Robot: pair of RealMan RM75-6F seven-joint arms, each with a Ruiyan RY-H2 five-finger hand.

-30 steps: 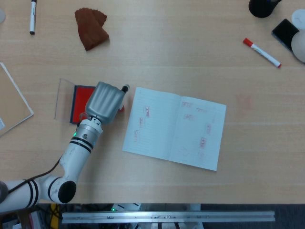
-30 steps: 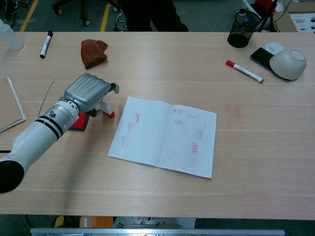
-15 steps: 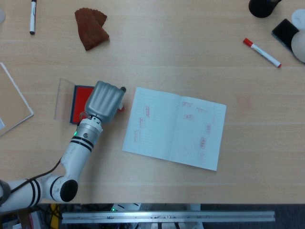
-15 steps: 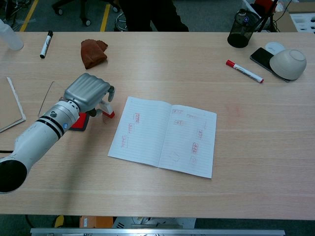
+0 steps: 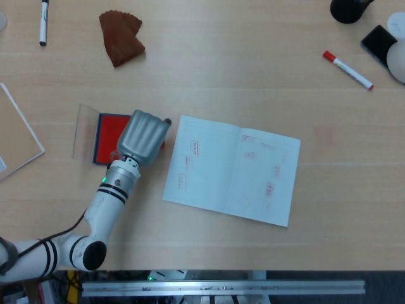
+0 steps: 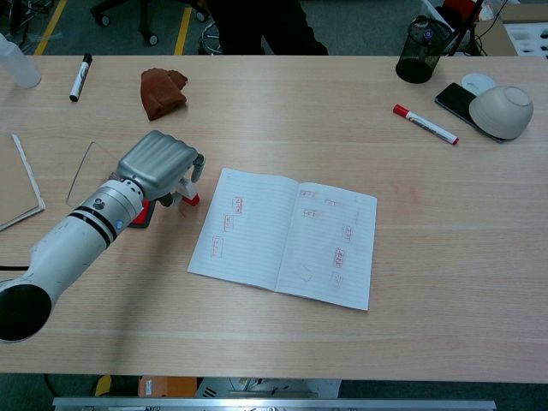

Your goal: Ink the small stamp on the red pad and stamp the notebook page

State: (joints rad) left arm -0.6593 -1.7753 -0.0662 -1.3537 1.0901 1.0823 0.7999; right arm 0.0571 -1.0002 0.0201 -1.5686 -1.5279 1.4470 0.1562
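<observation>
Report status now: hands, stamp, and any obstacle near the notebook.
Left hand over red pad, fingers curled; grip on small stamp unclear. Right hand not in view. Notebook open, page unobstructed.

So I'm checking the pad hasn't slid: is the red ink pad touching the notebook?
Apart. The head view shows bare table between the red ink pad and the notebook.

Left hand point(image 5: 144, 137) over pad point(image 5: 109, 135), notebook point(image 5: 231, 169) just right
</observation>
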